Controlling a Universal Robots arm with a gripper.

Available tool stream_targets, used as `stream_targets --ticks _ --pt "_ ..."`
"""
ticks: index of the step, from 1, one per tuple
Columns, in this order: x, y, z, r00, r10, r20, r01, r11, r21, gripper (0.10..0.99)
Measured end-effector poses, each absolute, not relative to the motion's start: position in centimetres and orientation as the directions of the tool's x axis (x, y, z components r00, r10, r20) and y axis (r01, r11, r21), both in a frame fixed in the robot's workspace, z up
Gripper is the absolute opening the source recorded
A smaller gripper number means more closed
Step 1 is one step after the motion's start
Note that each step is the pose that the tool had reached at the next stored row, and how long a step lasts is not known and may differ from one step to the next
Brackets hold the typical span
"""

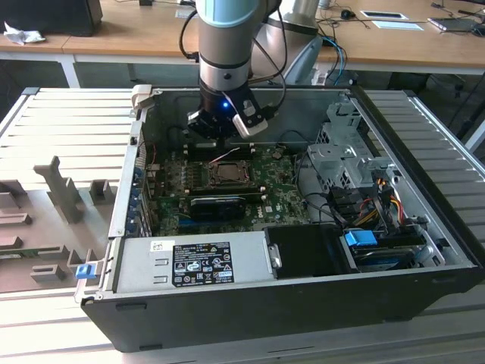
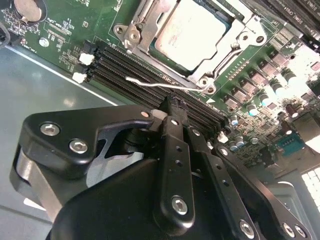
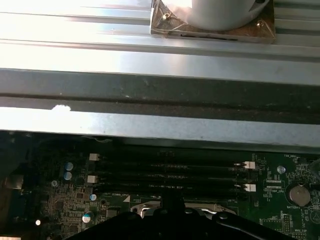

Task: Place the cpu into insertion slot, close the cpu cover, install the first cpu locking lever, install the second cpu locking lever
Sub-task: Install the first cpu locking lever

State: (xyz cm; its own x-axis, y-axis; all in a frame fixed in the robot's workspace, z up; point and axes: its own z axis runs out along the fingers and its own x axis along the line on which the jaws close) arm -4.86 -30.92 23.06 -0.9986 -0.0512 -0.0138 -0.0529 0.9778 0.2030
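In the second wrist view the cpu [image 2: 192, 30] lies flat in the insertion slot [image 2: 227, 22], its pale metal face showing through the window of the cpu cover [image 2: 247, 40], which lies down over it. A thin silver locking lever [image 2: 152, 84] runs along the socket's edge beside the black memory slots [image 2: 125, 65], its hooked end free. My gripper [image 2: 172, 106] is shut, its fingertips just short of that lever; whether they touch it is unclear. In the exterior view the gripper [image 1: 220, 144] hangs over the green motherboard [image 1: 276, 189], just behind the socket [image 1: 226, 174].
The motherboard lies inside an open black computer case [image 1: 227, 311]. A long black card [image 1: 218, 205] sits in front of the socket. A drive cage [image 1: 341, 148], bundled cables [image 1: 371, 201] and a power supply [image 1: 193, 262] crowd the case. Ridged metal table panels [image 1: 68, 121] flank it.
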Motion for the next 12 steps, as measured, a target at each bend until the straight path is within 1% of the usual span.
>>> stream_targets --ticks 12 --pt "-4.45 -30.92 22.90 -0.997 -0.079 -0.014 -0.080 0.976 0.203 0.106"
